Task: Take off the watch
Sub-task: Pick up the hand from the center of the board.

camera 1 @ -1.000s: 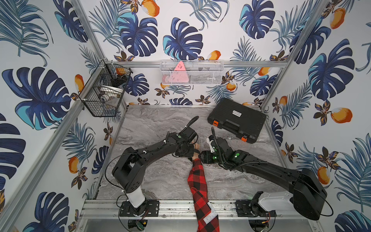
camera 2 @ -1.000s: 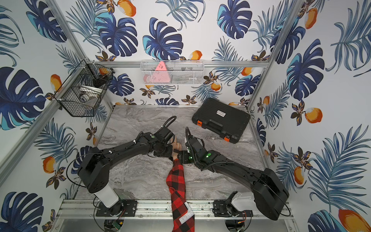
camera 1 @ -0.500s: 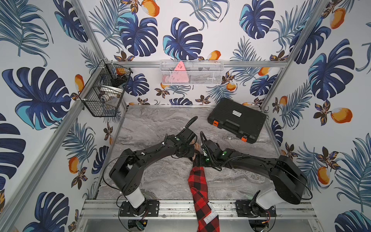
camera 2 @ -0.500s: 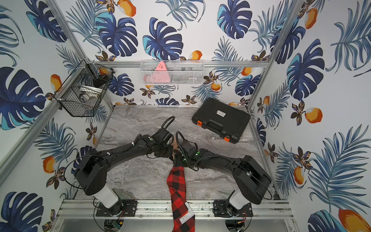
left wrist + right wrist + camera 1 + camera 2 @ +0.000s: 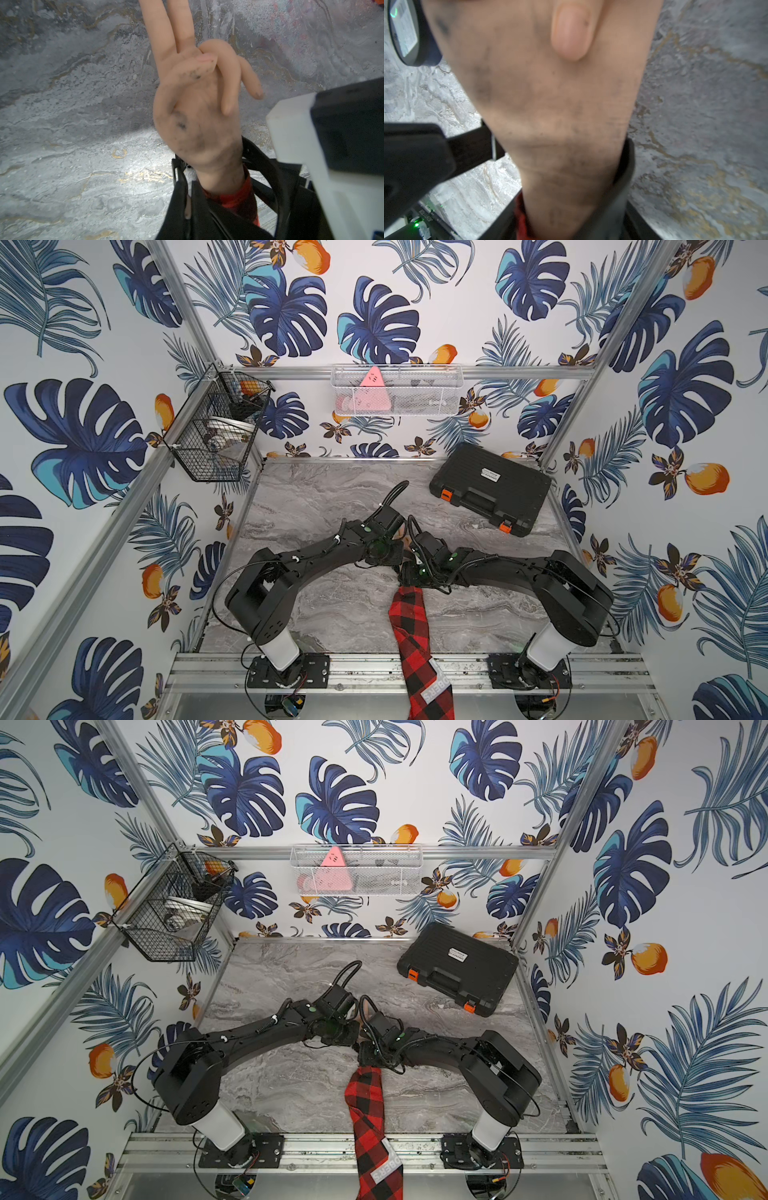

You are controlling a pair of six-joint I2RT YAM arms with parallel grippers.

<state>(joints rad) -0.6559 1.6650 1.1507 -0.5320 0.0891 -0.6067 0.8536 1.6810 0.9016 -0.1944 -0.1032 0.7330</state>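
The watch loops around the mannequin wrist, just beside the plaid sleeve. The left gripper pinches its strap, jaws closed. Whether the right gripper grips anything cannot be told.

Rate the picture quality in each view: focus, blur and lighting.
In the left wrist view the mannequin hand is fairly sharp, with a bright patch on the table beside it; in the right wrist view the hand fills the frame, soft and blurred; both top views are evenly lit and sharp.
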